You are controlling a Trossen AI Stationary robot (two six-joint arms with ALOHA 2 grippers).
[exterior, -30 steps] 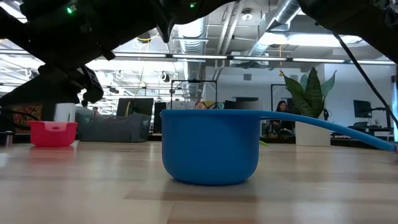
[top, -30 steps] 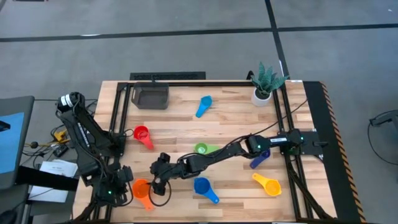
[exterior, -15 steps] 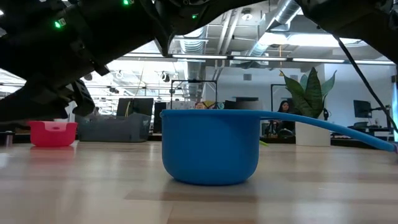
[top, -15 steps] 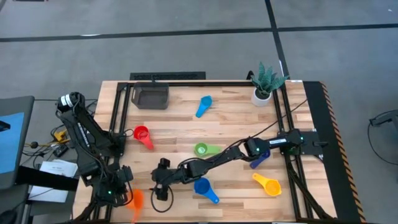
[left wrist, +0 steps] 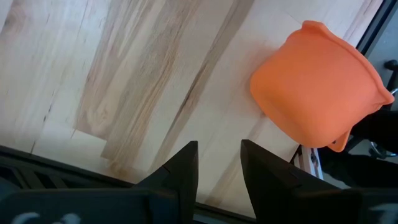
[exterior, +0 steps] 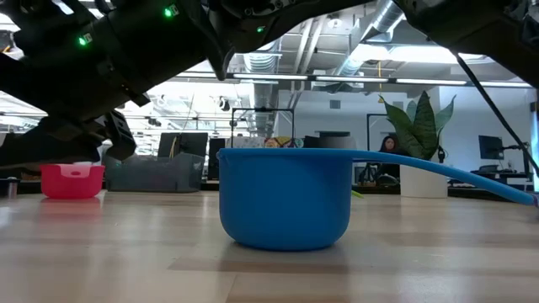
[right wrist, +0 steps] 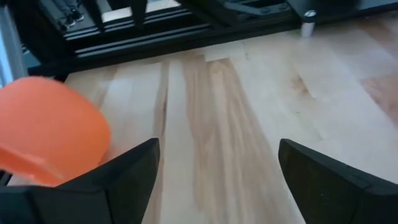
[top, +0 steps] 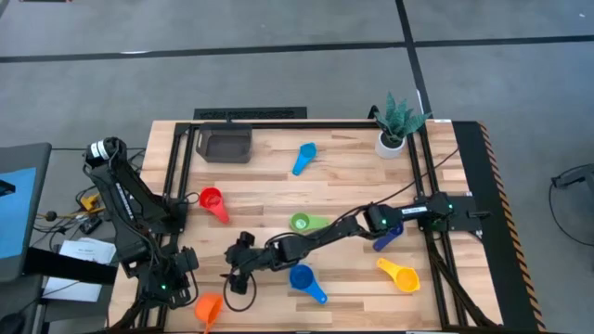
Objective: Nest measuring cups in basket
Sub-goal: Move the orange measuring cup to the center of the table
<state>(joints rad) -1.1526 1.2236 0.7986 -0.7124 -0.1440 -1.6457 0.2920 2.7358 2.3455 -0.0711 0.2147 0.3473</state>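
Plastic, light and stiff is how I judge the small orange scoop-shaped measuring cup [top: 209, 307]: it would skid on the wood, so I would pinch its short flat handle or thin rim. From above, it lies at the table's near left corner, touching neither of my grippers. My right gripper [top: 238, 271] hangs just beside it toward the middle; my left gripper [top: 176, 283] waits near the corner. The dark grey-brown rectangular basket [top: 225, 144] sits well apart at the far left, no cups visible inside.

Low down, the blue plastic cup [exterior: 286, 198] stands upright on the wooden table [exterior: 126, 252].

Past my left fingers [left wrist: 180, 171], partly parted and empty, the orange cup lies tipped.

Past my right fingers [right wrist: 112, 180], spread wide and empty, the same cup shows.
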